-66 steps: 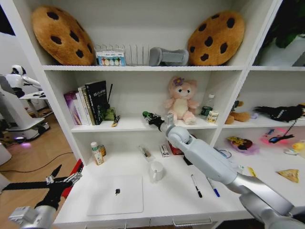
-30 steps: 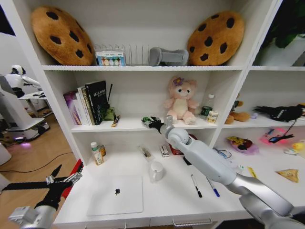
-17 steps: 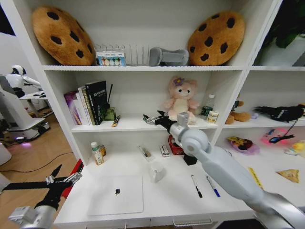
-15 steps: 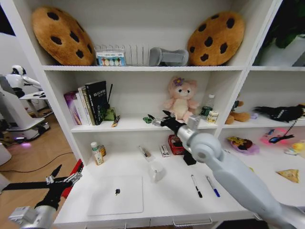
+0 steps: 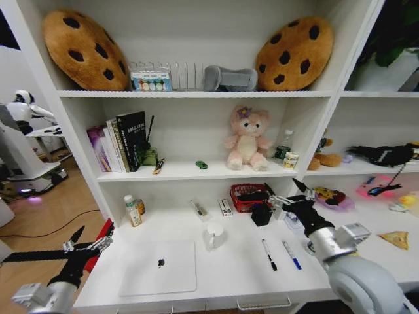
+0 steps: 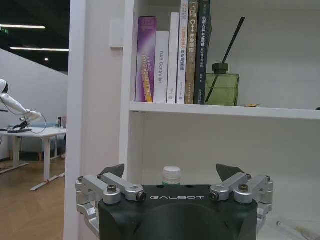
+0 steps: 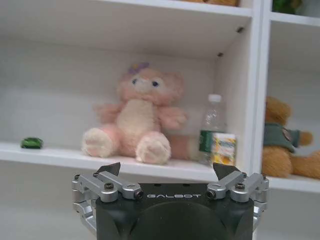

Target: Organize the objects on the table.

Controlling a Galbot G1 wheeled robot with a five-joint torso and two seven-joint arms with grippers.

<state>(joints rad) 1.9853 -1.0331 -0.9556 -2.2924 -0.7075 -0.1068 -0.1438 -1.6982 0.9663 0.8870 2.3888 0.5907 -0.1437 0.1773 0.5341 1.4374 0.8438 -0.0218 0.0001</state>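
The green toy car [image 5: 201, 165] is seen on the middle shelf [image 5: 183, 174], beside the plush. The right hand [image 5: 286, 195] is held wide and empty over the bench [image 5: 236, 268]; the left hand [image 5: 88, 243] is parked wide by its corner.

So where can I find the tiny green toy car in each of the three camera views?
Head view: the tiny green toy car sits on the middle shelf, between the books and the pink plush bear.
Right wrist view: the car sits on that shelf, beside the bear.
Left wrist view: just its edge shows at the far right, on the shelf.
Shared landmark: the middle shelf.
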